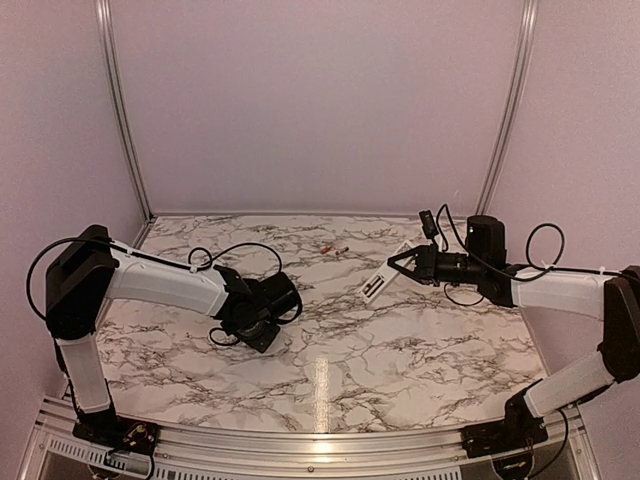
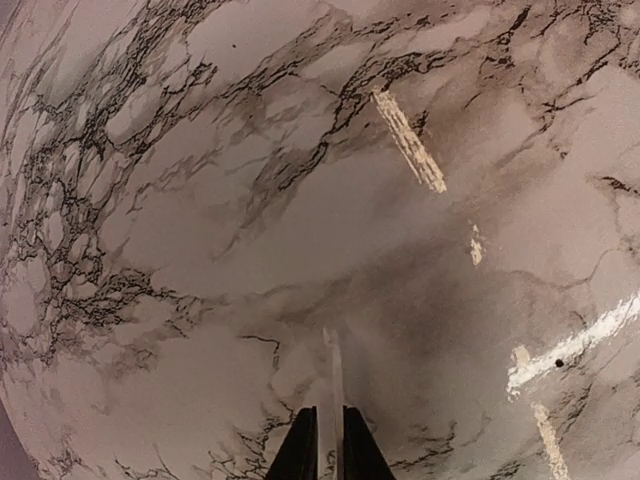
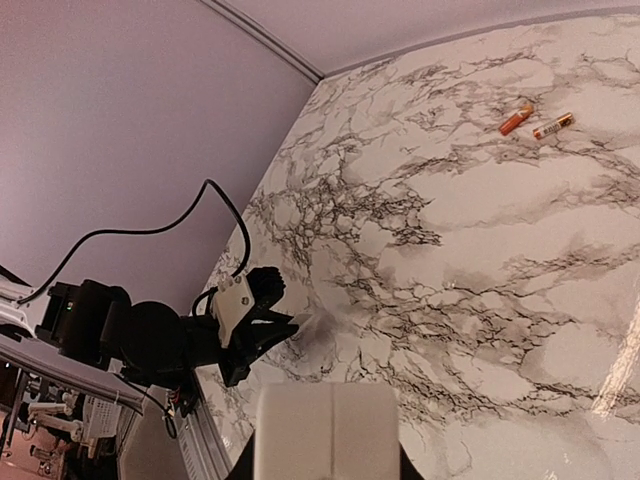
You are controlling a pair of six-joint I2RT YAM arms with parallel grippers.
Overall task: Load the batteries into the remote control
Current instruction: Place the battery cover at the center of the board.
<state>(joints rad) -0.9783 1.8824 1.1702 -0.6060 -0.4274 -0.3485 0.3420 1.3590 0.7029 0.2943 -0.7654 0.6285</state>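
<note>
Right gripper (image 1: 394, 264) is clamping the remote control (image 1: 379, 281) by one end. Left gripper (image 2: 330, 445) is hovering over the table (image 2: 200, 250), jaws nearly closed, a thin whitish piece visible between them. Batteries (image 3: 517, 119) are lying loose, well apart from both.

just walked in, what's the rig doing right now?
The right gripper is closed on the white remote control, holding it above the right side of the marble table. The left gripper, low over the left side, pinches a small thin white piece. It may be the battery cover, but I can't confirm that. The two batteries lie side by side near the table's far edge. Neither gripper is on them, so loading hasn't started.
</note>
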